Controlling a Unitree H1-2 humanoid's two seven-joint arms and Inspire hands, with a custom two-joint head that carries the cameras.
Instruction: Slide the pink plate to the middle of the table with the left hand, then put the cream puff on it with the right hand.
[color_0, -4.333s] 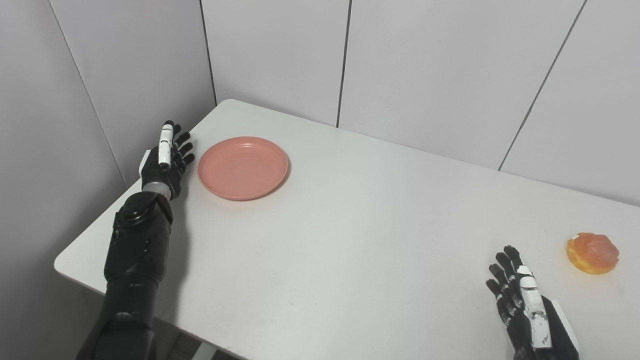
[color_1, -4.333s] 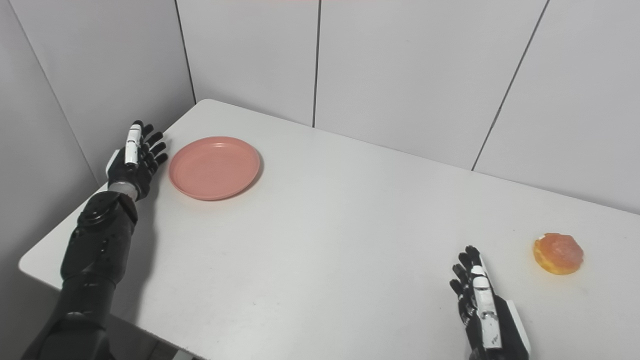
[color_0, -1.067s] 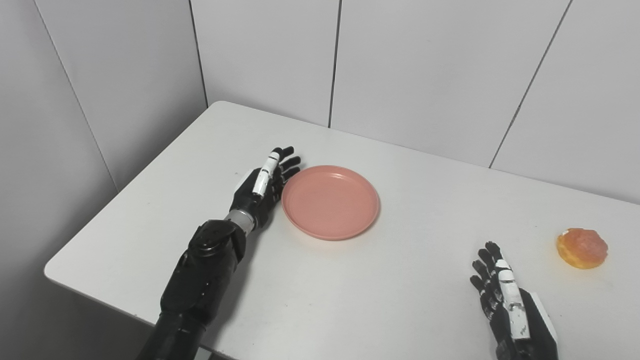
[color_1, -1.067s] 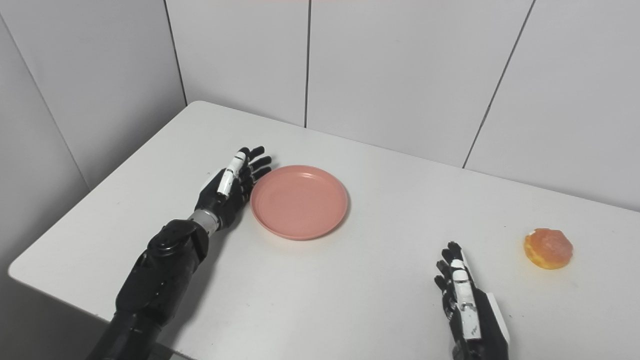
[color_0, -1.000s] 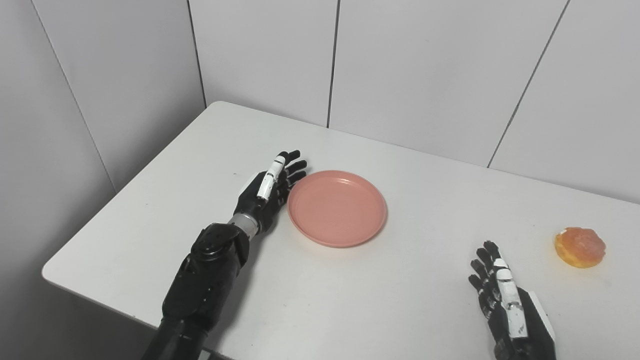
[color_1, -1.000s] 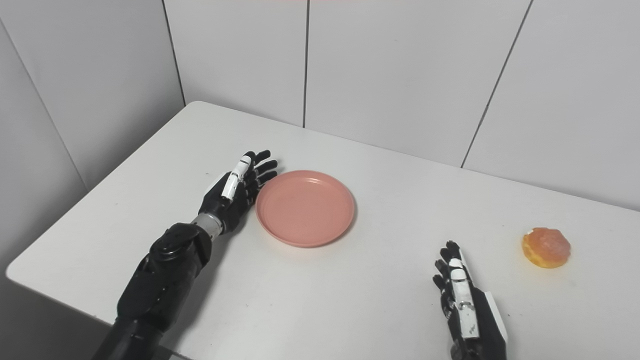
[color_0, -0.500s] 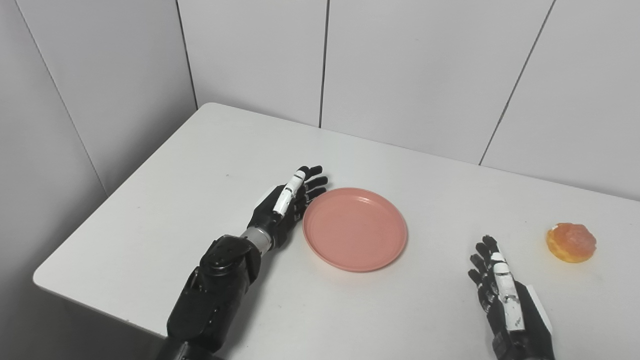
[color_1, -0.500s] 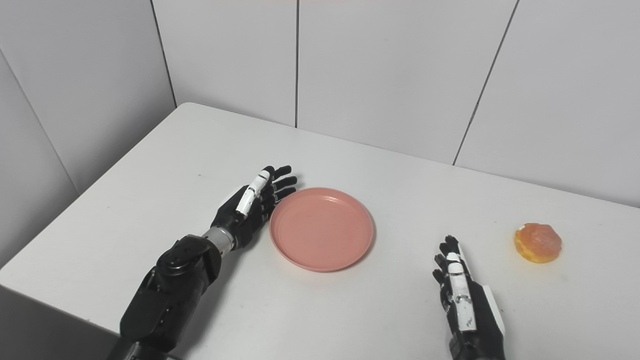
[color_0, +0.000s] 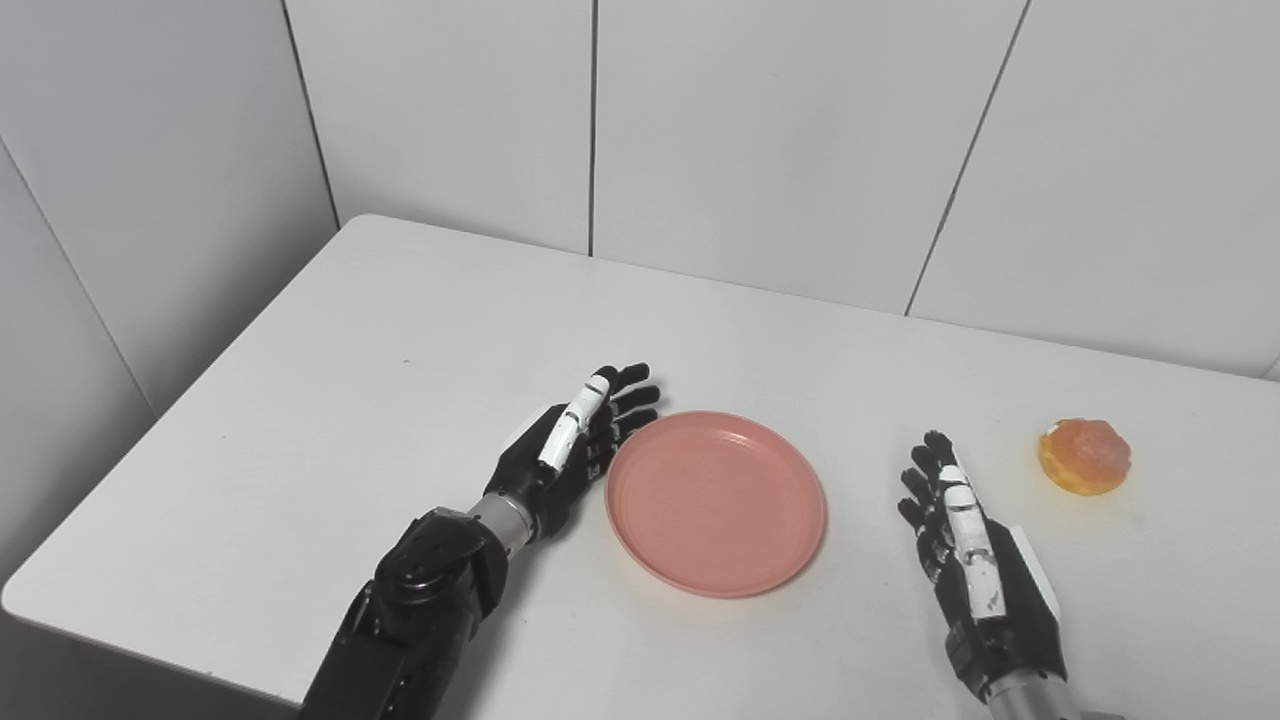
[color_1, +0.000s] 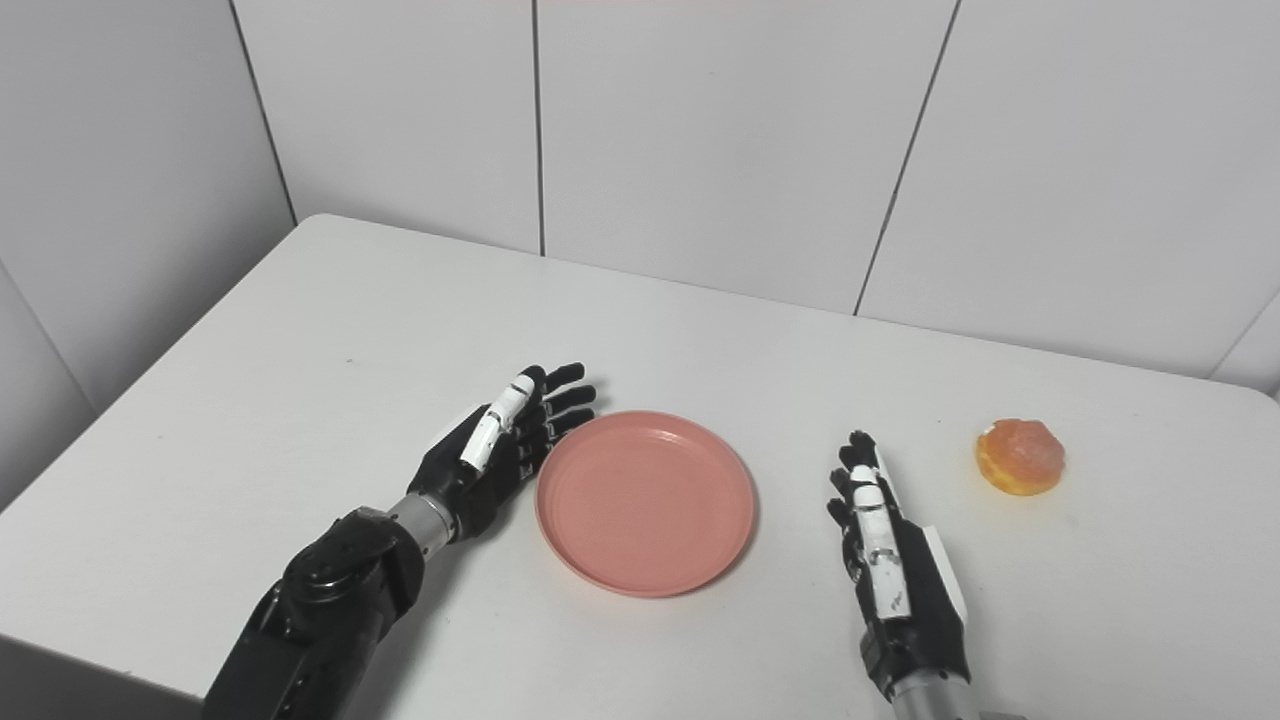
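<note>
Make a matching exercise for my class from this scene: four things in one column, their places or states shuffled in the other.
1. round pink plastic plate
2. orange glazed cream puff
3. black left hand
4. black right hand

A. lies far right on the table
B. open, between plate and puff
C. empty, mid-table
D. open, fingers against the plate's left rim

Pairs: 1-C, 2-A, 3-D, 4-B

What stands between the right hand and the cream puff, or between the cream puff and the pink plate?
Nothing visible blocks the first path: only bare table lies between the right hand and the cream puff. On the way from the puff to the pink plate, that open hand itself stands between them.
</note>
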